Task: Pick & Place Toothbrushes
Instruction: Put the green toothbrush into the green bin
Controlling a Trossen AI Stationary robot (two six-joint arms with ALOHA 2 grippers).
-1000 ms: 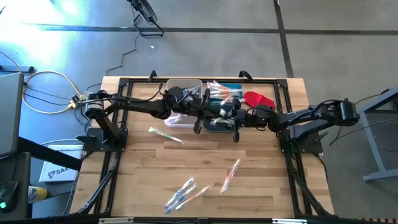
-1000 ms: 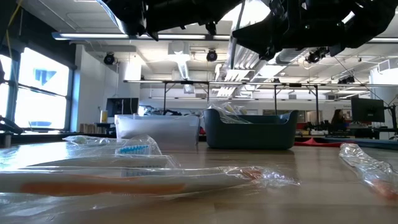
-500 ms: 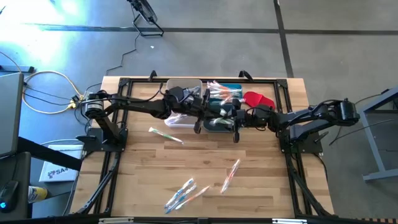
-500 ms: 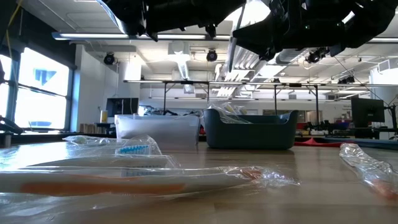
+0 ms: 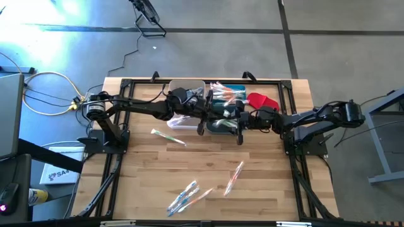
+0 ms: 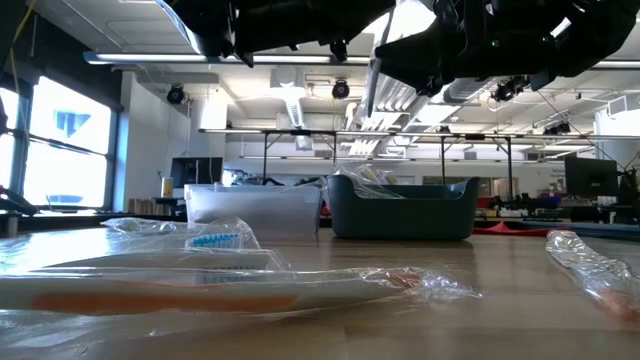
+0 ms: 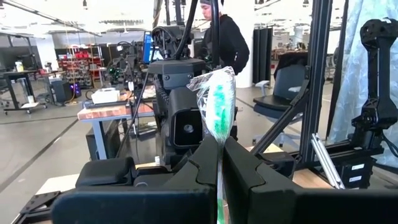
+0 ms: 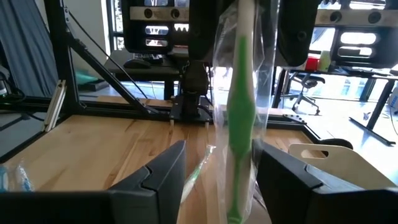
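The left end effector (image 7: 219, 163) pinched a wrapped green toothbrush (image 7: 217, 102) above the dark bin (image 5: 224, 125) at 12 o'clock on the desk (image 5: 265, 183), while the right end effector (image 8: 221, 180) stood spread on both sides of the same toothbrush without touching it. In my judgement this was a handover, so the receiving fingers had to press on the handle before the giving ones let go. Both arms met closely over the 2 bins, so retreat was best straight up; 5 more toothbrushes (image 5: 189, 194) lay toward 6 and 9 o'clock with free room.
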